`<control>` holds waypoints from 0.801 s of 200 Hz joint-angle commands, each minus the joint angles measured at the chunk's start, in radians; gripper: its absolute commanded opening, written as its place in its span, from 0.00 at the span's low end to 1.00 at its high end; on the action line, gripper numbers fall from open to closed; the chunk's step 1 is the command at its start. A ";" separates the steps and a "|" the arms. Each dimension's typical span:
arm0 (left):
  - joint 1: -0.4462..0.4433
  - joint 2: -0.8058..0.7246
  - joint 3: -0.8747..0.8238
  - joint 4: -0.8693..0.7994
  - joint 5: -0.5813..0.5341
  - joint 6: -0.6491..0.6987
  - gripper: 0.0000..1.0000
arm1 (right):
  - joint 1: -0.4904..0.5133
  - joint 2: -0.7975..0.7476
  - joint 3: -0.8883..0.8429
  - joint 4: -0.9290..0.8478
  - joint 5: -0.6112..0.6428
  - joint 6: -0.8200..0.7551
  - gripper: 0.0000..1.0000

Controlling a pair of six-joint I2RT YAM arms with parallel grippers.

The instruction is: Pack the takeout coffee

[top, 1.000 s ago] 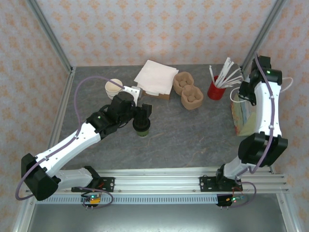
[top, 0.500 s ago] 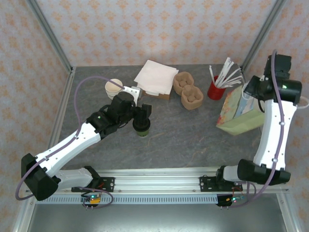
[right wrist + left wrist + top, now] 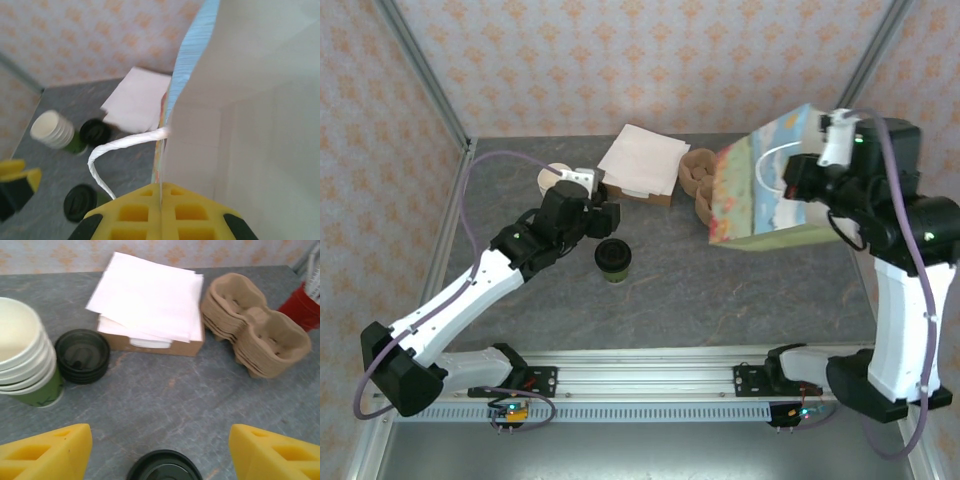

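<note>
Two arms | left hand (image 3: 604, 216) spread near takeout coffee (image 3: 613, 258) | right hand (image 3: 161, 199) high, pinching paper bag (image 3: 760, 190)

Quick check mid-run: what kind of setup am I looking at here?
Probably a mock coffee-shop takeout counter in a lab cell: stacked paper cups, pulp cup carriers, napkins, all boxed in by wallpapered walls.
</note>
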 commanded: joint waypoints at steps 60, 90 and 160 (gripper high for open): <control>0.102 -0.073 0.011 -0.117 -0.113 -0.023 0.74 | 0.371 0.156 -0.156 0.131 0.187 0.015 0.00; 0.113 -0.093 -0.006 -0.122 -0.119 -0.020 0.74 | 0.466 0.248 -0.148 0.118 0.298 0.016 0.00; 0.125 -0.115 -0.034 -0.126 -0.132 -0.011 0.74 | 0.601 0.453 -0.107 0.077 0.480 0.064 0.00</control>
